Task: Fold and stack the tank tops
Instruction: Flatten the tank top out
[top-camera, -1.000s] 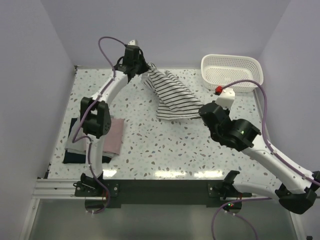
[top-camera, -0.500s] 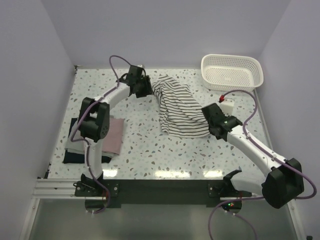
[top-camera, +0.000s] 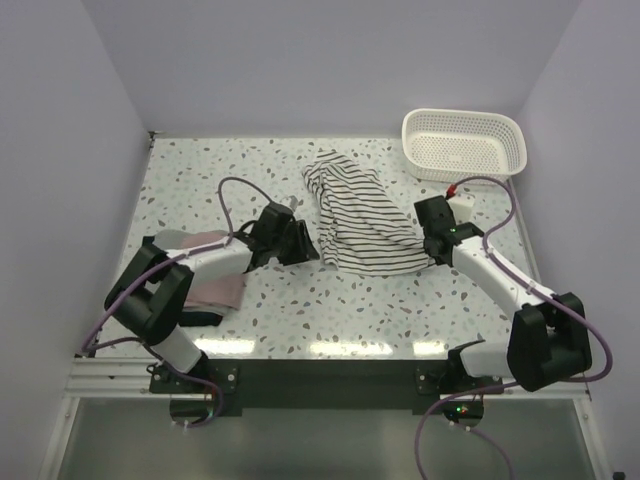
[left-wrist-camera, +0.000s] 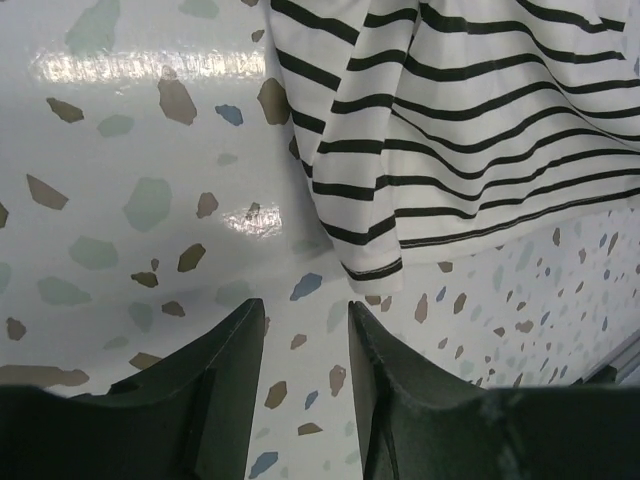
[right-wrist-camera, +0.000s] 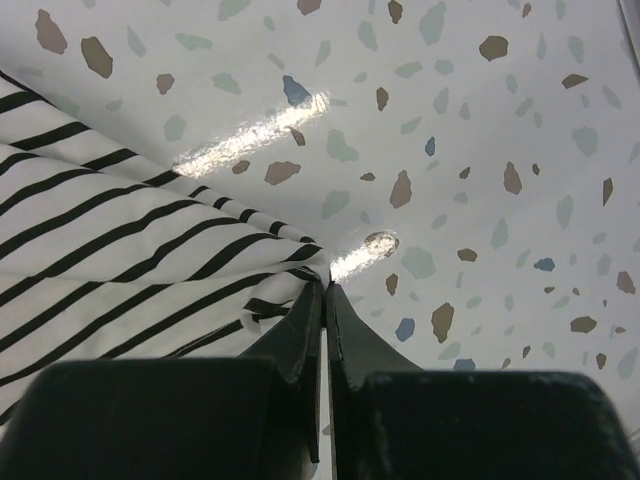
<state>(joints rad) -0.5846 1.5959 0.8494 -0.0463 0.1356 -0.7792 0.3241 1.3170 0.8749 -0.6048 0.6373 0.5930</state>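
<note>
Striped white-and-black cloth tank top (top-camera: 360, 215) lay rumpled near the white plastic lattice basket (top-camera: 465, 140), to its left. I saw my right gripper (right-wrist-camera: 325, 290) pinched on its basket-side hem. My left gripper (left-wrist-camera: 305, 335) sat slightly open and empty by its far edge.

The striped tank top (top-camera: 360, 215) is soft matt cloth, the table (top-camera: 200, 190) smooth and glossy, the basket (top-camera: 465, 145) plastic.

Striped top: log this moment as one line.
striped top: rumpled, unfolded | left end effector: open, empty, near its corner | right end effector: shut on its edge
</note>
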